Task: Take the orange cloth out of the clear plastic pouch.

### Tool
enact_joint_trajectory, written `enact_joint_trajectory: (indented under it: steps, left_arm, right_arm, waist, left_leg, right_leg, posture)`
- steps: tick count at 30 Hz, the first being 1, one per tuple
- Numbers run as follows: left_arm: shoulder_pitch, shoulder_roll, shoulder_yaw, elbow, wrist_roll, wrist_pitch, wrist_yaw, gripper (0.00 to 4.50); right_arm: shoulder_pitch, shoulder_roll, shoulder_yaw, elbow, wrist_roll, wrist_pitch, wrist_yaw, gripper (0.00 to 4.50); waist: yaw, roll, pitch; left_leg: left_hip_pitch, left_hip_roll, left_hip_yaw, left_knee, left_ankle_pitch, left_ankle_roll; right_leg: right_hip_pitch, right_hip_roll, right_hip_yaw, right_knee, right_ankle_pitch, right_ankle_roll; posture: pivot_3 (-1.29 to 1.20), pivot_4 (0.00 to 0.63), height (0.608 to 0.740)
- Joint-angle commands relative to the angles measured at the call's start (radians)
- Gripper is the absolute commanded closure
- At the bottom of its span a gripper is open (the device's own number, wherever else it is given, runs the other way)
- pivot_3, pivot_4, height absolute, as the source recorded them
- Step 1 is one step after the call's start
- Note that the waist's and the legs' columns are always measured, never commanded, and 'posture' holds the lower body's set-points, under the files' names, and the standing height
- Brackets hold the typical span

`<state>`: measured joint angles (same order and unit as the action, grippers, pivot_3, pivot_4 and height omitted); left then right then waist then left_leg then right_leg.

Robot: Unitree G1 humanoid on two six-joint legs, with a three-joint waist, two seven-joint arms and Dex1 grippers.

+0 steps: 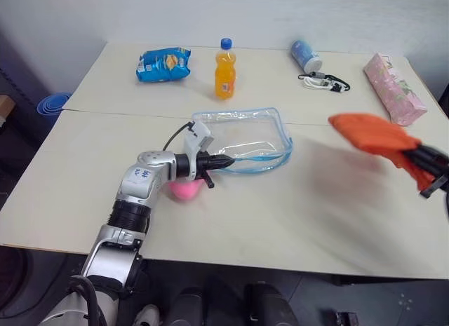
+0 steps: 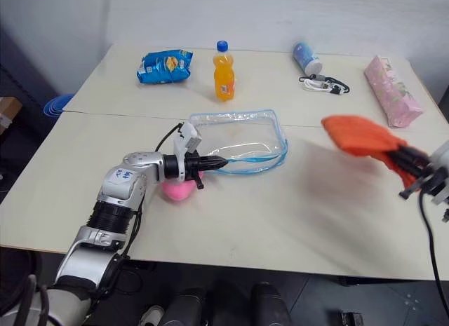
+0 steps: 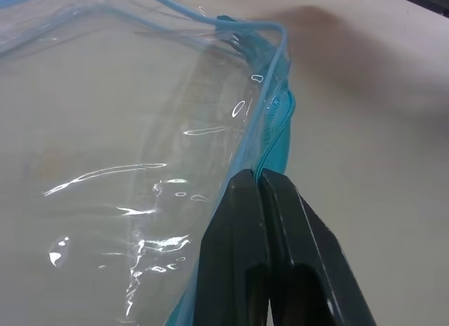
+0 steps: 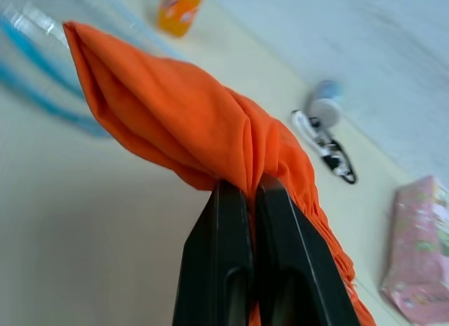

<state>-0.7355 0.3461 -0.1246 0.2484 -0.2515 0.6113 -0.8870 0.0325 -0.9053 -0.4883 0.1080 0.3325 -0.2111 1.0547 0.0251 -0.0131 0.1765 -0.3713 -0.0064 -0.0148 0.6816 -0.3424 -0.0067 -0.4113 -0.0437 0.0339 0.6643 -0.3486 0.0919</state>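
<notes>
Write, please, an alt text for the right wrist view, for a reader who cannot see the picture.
The right gripper holds the orange cloth pinched between its two black fingers, lifted above the pale table. Behind it lie the clear plastic pouch, an orange drink bottle and a pink packet.

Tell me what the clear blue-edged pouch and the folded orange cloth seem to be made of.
The clear rectangular pouch with blue edging: thin, glossy, see-through plastic; bright highlights streak it and the table shows through it. The blue edging looks like a zip track or piping, hard to tell which. The folded orange cloth: soft matte fabric, probably woven or microfibre; it drapes in folds without shine.
</notes>
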Motion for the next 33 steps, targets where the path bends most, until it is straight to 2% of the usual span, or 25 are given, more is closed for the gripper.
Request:
enact_joint_trajectory:
  steps: [1, 4, 6, 7, 9, 11, 14, 17, 21, 24, 26, 33]
  left_arm:
    - [0.015, 0.026, -0.005, -0.044, -0.004, -0.011, -0.022, 4.5]
    - [0.038, 0.055, -0.02, -0.071, -0.009, -0.051, -0.071, 4.5]
    - [0.061, 0.09, -0.044, -0.087, 0.013, -0.113, -0.114, 4.5]
    - [0.068, 0.095, -0.044, -0.086, 0.022, -0.158, -0.116, 4.5]
    - [0.086, 0.105, -0.024, -0.098, -0.006, -0.197, -0.149, 4.08]
    - [0.112, 0.131, 0.012, -0.129, -0.039, -0.237, -0.184, 3.62]
    - [0.148, 0.178, 0.049, -0.158, -0.065, -0.261, -0.217, 2.62]
    - [0.229, 0.256, 0.129, -0.168, -0.094, -0.391, -0.299, 1.73]
    - [0.346, 0.344, 0.227, -0.182, -0.136, -0.533, -0.393, 1.71]
    - [0.482, 0.399, 0.32, -0.189, -0.151, -0.591, -0.403, 1.71]
    - [0.582, 0.423, 0.356, -0.205, -0.13, -0.632, -0.391, 1.71]
    - [0.774, 0.399, 0.43, -0.316, -0.156, -0.635, -0.277, 1.71]
  right_arm:
    - [0.089, 0.018, 0.062, 0.027, -0.063, -0.089, 0.042, 4.48]
    - [0.084, 0.047, 0.074, 0.127, -0.099, -0.1, -0.035, 4.48]
    - [0.111, 0.042, 0.082, 0.148, -0.069, -0.046, 0.005, 4.48]
    - [0.114, 0.045, 0.078, 0.157, -0.059, -0.065, 0.015, 4.25]
    - [0.144, 0.048, 0.042, 0.123, 0.011, -0.02, 0.045, 3.83]
    - [0.2, 0.033, -0.018, 0.052, 0.098, 0.07, 0.079, 3.23]
    - [0.278, 0.018, -0.088, -0.063, 0.169, 0.156, 0.105, 2.18]
    - [0.389, 0.024, -0.165, -0.246, 0.228, 0.219, 0.131, 1.16]
    - [0.486, 0.058, -0.177, -0.474, 0.281, 0.283, 0.118, 0.03]
    - [0.488, 0.097, -0.089, -0.567, 0.248, 0.278, 0.085, 0.03]
    - [0.455, 0.123, -0.019, -0.56, 0.206, 0.246, 0.077, 0.03]
    - [0.312, 0.184, 0.093, -0.382, 0.103, 0.11, 0.071, 0.03]
  waist:
    - [-0.002, 0.0, 0.0]
    - [-0.01, 0.001, 0.0]
    - [-0.018, 0.001, 0.0]
    - [-0.021, 0.001, 0.0]
    - [-0.024, 0.001, 0.0]
    - [-0.023, 0.001, 0.0]
    - [-0.026, 0.002, 0.0]
    - [-0.029, 0.003, -0.001]
    - [-0.028, 0.003, -0.001]
    - [-0.027, 0.003, -0.001]
    - [-0.027, 0.003, -0.001]
    - [-0.022, 0.003, -0.001]
  left_leg:
    - [0.0, 0.0, 0.0, 0.0, 0.0, 0.0]
    - [0.001, 0.0, 0.002, 0.001, 0.0, 0.0]
    - [0.002, 0.0, 0.003, 0.001, 0.0, 0.0]
    - [0.003, 0.0, 0.002, 0.001, 0.0, -0.001]
    - [0.003, 0.001, 0.001, 0.001, 0.001, -0.001]
    - [0.003, 0.001, 0.001, 0.0, 0.0, -0.001]
    - [0.002, 0.001, 0.0, 0.0, 0.0, -0.001]
    - [0.003, 0.001, 0.0, -0.001, 0.0, 0.0]
    - [0.004, 0.002, -0.001, -0.003, 0.0, -0.001]
    - [0.004, 0.001, -0.002, -0.002, -0.001, 0.0]
    - [0.004, 0.001, -0.002, -0.003, -0.004, 0.006]
    - [0.003, 0.001, -0.002, -0.001, -0.006, 0.009]
  right_leg:
    - [0.0, 0.0, 0.0, 0.0, 0.0, 0.0]
    - [0.001, 0.0, 0.002, 0.0, 0.0, 0.0]
    - [0.001, 0.0, 0.003, 0.001, 0.0, 0.0]
    - [0.002, 0.0, 0.003, 0.001, 0.0, 0.0]
    - [0.002, 0.001, 0.002, 0.001, 0.0, 0.0]
    - [0.002, 0.0, 0.002, 0.001, 0.0, 0.0]
    - [0.002, 0.0, 0.002, 0.0, 0.0, 0.0]
    - [0.002, 0.0, 0.002, 0.0, 0.0, 0.0]
    - [0.002, 0.001, 0.001, -0.001, 0.0, 0.0]
    - [0.005, -0.001, 0.001, -0.003, 0.0, 0.0]
    - [0.005, -0.002, 0.0, -0.004, 0.0, 0.0]
    - [0.006, -0.004, -0.001, -0.005, 0.0, 0.0]
  posture:
    - [0.0, 0.15, 0.74]
    - [0.0, 0.15, 0.74]
    - [0.0, 0.15, 0.74]
    - [0.0, 0.15, 0.74]
    - [0.0, 0.15, 0.74]
    - [0.0, 0.15, 0.74]
    - [0.0, 0.15, 0.74]
    - [0.0, 0.15, 0.74]
    - [0.0, 0.15, 0.74]
    - [0.0, 0.15, 0.74]
    - [0.0, 0.15, 0.74]
    - [0.0, 0.15, 0.74]
